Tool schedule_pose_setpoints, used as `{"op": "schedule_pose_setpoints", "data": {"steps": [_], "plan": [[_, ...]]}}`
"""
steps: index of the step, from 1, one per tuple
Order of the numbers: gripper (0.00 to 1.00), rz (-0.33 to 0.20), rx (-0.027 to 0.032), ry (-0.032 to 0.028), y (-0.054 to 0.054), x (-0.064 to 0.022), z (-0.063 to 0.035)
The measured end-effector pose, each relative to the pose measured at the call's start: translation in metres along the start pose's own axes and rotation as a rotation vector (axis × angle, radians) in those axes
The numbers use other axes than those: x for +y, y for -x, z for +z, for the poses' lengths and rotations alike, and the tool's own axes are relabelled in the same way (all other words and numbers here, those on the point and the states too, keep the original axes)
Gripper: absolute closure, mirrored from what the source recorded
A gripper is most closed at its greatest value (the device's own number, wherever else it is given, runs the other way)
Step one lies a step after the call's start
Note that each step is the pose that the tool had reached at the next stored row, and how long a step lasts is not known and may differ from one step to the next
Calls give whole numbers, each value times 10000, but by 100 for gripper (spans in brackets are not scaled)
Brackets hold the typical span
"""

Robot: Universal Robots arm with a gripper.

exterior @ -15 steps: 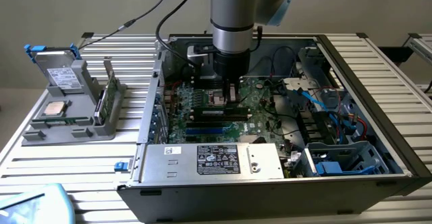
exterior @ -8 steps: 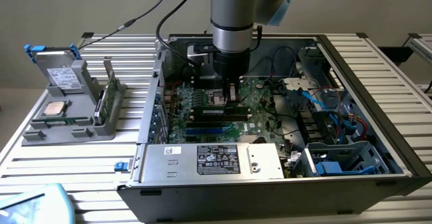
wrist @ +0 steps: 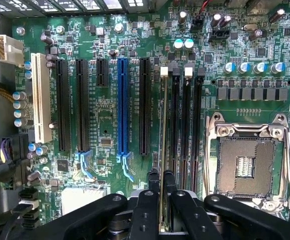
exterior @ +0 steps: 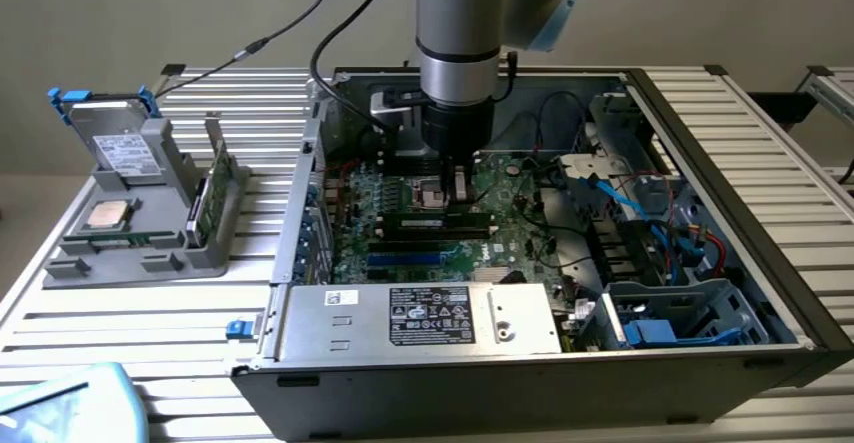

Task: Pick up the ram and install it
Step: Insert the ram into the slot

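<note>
Aluminium slats form the counter (exterior: 134, 303) under the open black computer case (exterior: 747, 273). Inside it I see the green motherboard (wrist: 104, 115), with the arm (exterior: 461, 53) reaching straight down to it. My gripper (wrist: 162, 184) has its fingers (wrist: 154, 182) clamped on the ram (wrist: 163, 130), which stands edge-on along the memory slot (wrist: 164, 72) farthest from the CPU socket (wrist: 245, 165). I cannot tell whether it is seated.

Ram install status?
Pickup looks done: the black claw is shut on the thin ram stick, seen edge-on, inside the open grey computer case. In hand: stick lined up along the long black memory slots beside the empty silver processor socket. Left: seating; can't tell if it's in.
</note>
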State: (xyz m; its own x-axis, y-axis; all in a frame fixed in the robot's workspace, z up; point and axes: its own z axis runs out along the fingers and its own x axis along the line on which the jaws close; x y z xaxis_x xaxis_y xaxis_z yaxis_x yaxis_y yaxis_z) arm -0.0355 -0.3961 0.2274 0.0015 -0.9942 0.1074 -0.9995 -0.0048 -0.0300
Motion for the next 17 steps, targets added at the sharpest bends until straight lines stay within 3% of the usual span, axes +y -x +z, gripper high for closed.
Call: {"op": "schedule_pose_setpoints", "data": {"steps": [4, 17], "plan": [[85, -40, 28, -6, 17, 0, 2], [85, -197, 44, -24, 31, 0, 11]]}}
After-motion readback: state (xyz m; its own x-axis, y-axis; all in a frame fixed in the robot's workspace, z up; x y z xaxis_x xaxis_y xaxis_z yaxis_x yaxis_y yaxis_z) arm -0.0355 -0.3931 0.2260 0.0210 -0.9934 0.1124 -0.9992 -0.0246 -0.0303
